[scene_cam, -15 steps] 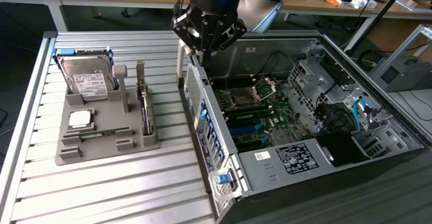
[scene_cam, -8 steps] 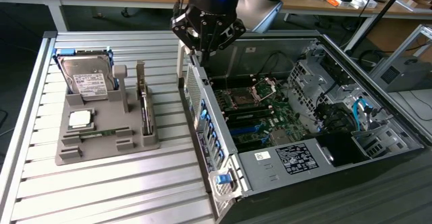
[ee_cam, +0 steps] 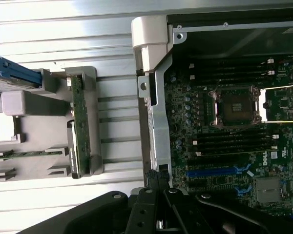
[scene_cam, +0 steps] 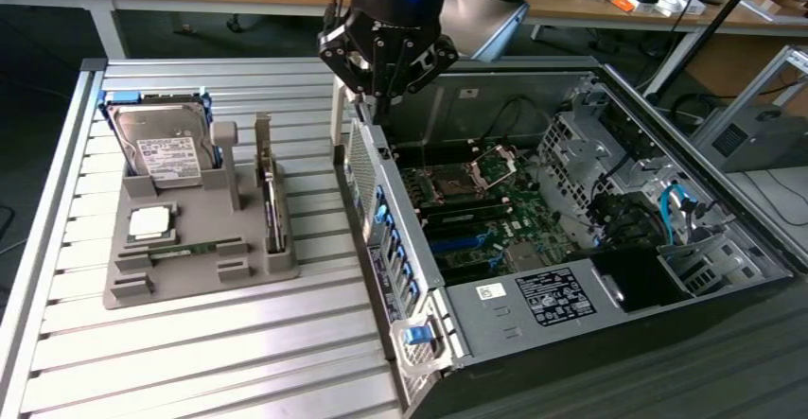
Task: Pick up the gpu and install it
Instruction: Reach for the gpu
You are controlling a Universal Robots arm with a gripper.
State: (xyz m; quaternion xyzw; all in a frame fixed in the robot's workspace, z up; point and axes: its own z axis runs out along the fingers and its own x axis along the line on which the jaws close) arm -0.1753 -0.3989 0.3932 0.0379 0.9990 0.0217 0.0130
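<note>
The gpu stands on its edge in a slot on the right side of the grey holder, a thin green card with a metal bracket at its end; it appears again as the gpu in the wrist view. My gripper hangs over the back wall of the open computer case, to the right of the gpu and apart from it. Its fingers are shut together with nothing between them, just above the case's metal rim.
The holder also carries a hard drive, a square processor chip and a memory stick. Inside the case lies the motherboard with blue slots and an open processor socket. The slatted table surrounds all.
</note>
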